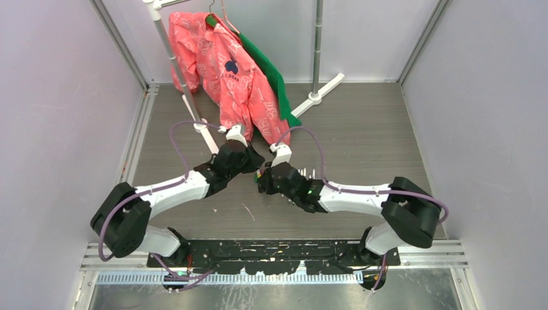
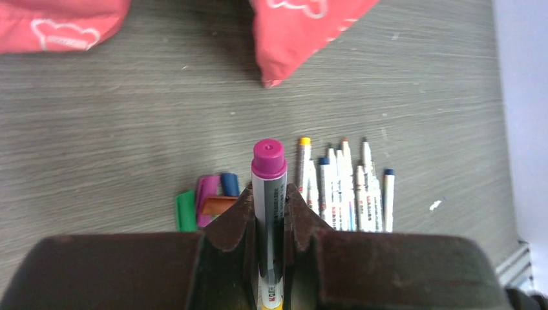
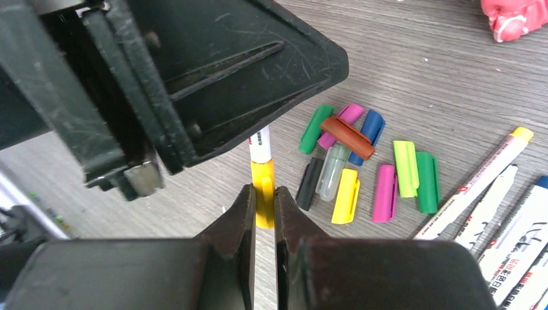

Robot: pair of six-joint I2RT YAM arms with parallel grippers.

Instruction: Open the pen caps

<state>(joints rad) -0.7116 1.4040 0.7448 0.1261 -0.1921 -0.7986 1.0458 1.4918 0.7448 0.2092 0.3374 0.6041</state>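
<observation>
Left end effector (image 2: 268, 194): I see it pressed together on the white barrel of a pen (image 2: 267, 210). The barrel stands up between the two fingers and passes beyond the tips.
Far end of this pen: a magenta cap (image 2: 268, 158) sits on it, free in the air above the table (image 2: 97, 129).
Right end effector (image 3: 262, 194): it is pinching the yellow cap (image 3: 263, 184) at the other end of the same pen. Its fingers are nearly together, with the cap between them.
Yellow cap and barrel: the cap meets the white barrel just above the right fingertips. I cannot tell if it is fully seated or already a little loose.
Both arms: in the top view the two end effectors meet tip to tip near the middle of the table, the left (image 1: 249, 160) and the right (image 1: 265, 179).
Loose caps (image 3: 406, 168): they lie in a small heap on the table, just beside the held pen. I count green, magenta, blue, brown, black, clear, yellow and lime ones.
Open pens (image 2: 342, 194): they lie side by side in a row next to the heap, with tips bare.
Behind: a pink garment (image 1: 226, 71) and a green garment (image 1: 268, 71) hang on a rack (image 1: 316, 51). The pink hem touches the table.
</observation>
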